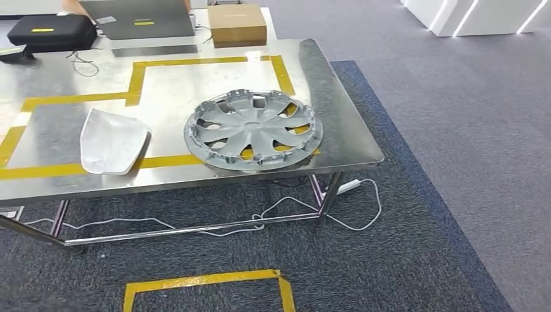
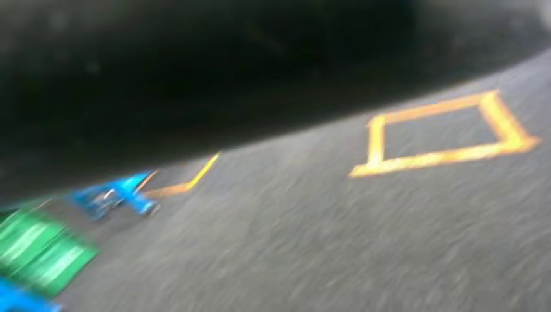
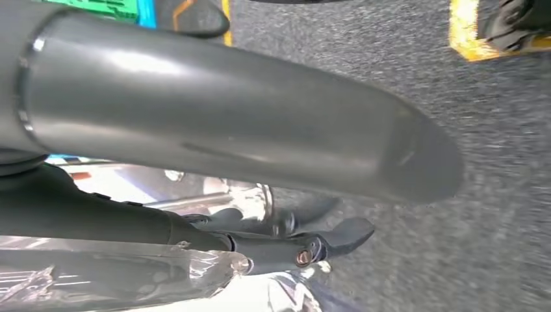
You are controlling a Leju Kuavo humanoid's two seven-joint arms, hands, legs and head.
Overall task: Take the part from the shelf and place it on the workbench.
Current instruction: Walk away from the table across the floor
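Right hand (image 3: 260, 149), right wrist view: thick grey thumb lying across the frame, darker fingers (image 3: 338, 235) stretched out beneath it. They lie alongside a crinkled, shiny film-covered piece (image 3: 117, 273). Whether the hand grips that piece or merely lies beside it cannot be told. Behind: dark grey carpet (image 3: 494, 162) and a tape strip (image 3: 464, 29), yellow.

Head view: steel workbench (image 1: 338, 110), marked with a yellow tape outline (image 1: 195, 62).
- Grey wheel cover (image 1: 253, 129), lying flat near the front right corner, across the outline's front line.
- Pale curved shell (image 1: 112, 142), near the front edge, left of the wheel cover and apart from it.
- Black case (image 1: 49, 31), far left corner.
- Cardboard box (image 1: 237, 25), far edge.
- White cable (image 1: 351, 224), on the floor under the right end.
- Floor tape (image 1: 208, 281), a yellow outline in front of the bench.

Left wrist view, blurred: tape square (image 2: 442, 156), yellow, on carpet; blue object (image 2: 114, 195) and green object (image 2: 39, 250), kinds not identifiable.
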